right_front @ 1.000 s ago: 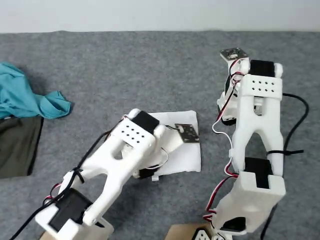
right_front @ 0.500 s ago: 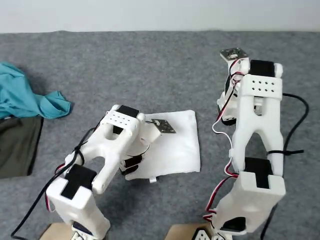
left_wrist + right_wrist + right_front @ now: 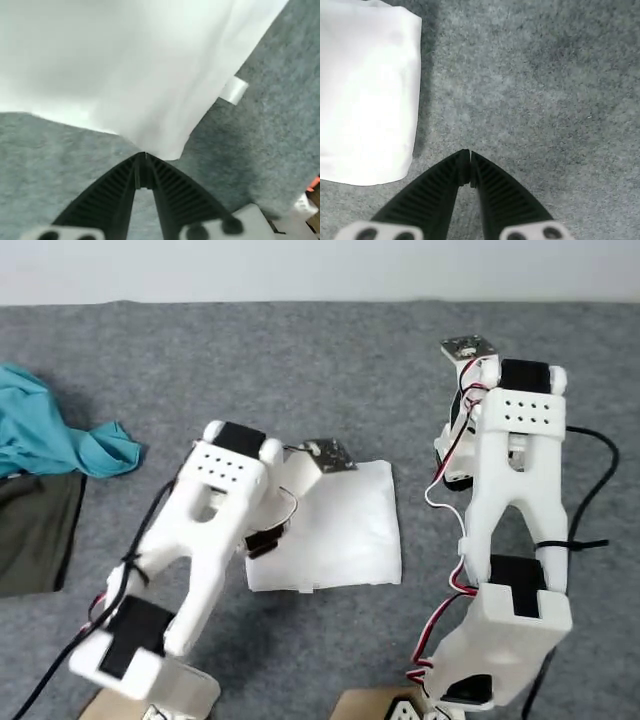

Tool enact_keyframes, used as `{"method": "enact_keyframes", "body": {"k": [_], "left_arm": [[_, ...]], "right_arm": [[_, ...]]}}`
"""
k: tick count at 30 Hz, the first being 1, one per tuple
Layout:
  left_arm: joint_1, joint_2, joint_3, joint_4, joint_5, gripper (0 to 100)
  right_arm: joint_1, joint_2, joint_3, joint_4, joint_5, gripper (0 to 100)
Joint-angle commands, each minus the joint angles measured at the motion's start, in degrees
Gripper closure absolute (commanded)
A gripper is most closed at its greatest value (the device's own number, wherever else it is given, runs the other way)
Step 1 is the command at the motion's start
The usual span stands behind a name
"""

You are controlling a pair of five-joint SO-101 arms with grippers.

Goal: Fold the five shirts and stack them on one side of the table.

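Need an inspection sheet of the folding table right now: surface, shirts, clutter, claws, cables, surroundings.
Surface: grey felt-like table cover.
Job's things: white shirt folded flat at the centre; teal shirt crumpled at the left edge; dark shirt lying next to it, cut off by the picture's edge.
Clutter: nothing seen.
Claws: left claw shut, at a corner of the white shirt, contact cannot be told; right claw shut, above bare cover beside the white shirt.
Cables: red and white wires run along the right arm; a black cable loops off its side.
Surroundings: white wall behind the table.
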Motion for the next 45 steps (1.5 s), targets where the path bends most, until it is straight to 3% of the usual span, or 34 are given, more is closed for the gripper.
{"method": "enact_keyframes", "body": {"k": [1,11,31,37,45], "left_arm": [[0.62,-6.51,-1.45,1.93,-0.18,100],[7.12,-8.62,9.54,1.76,-0.18,100],[6.77,-9.14,9.63,1.41,-0.26,100],[2.46,-14.77,5.93,1.85,0.09,100],[-2.81,-27.87,3.12,1.85,6.15,100]], "right_arm": [[-0.04,-3.56,-0.18,1.89,-0.79,98.9],[-0.04,-3.56,-0.18,1.8,-0.79,98.9],[-4.18,-4.09,7.74,0.57,-0.35,98.9],[-4.09,-3.74,7.74,0.57,-0.26,98.9],[-4.09,-3.74,7.74,0.84,-0.26,98.9]]}}
